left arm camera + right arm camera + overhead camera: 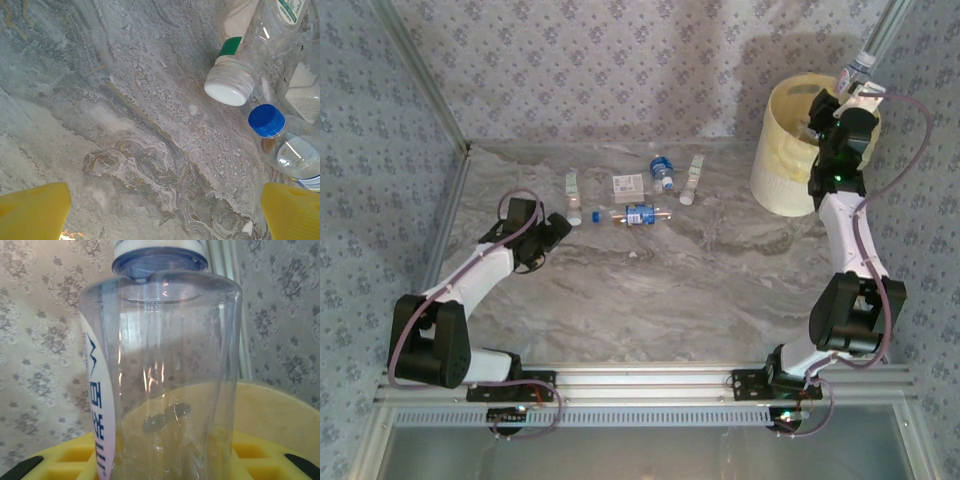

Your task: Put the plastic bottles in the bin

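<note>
My right gripper [847,98] hangs over the far rim of the bin [782,160], the pale cream-yellow bucket at the back right. It is opening around a clear plastic bottle [858,70] held upright. Up close, this bottle [160,365] has a blue neck ring and a white label with blue letters, with the bin's rim [280,410] behind it. My left gripper [556,231] is low over the table, open, its yellow fingertips [35,212] wide apart over bare marble. Just ahead lie a white-capped bottle [232,82] and a blue-capped bottle [287,142].
More bottles lie in a loose row at mid-table: one at the left [572,190], a blue-labelled one [640,215], another blue one [662,172] and a pale one [692,180]. A small clear bottle with a white label [628,184] sits among them. Patterned walls enclose the table.
</note>
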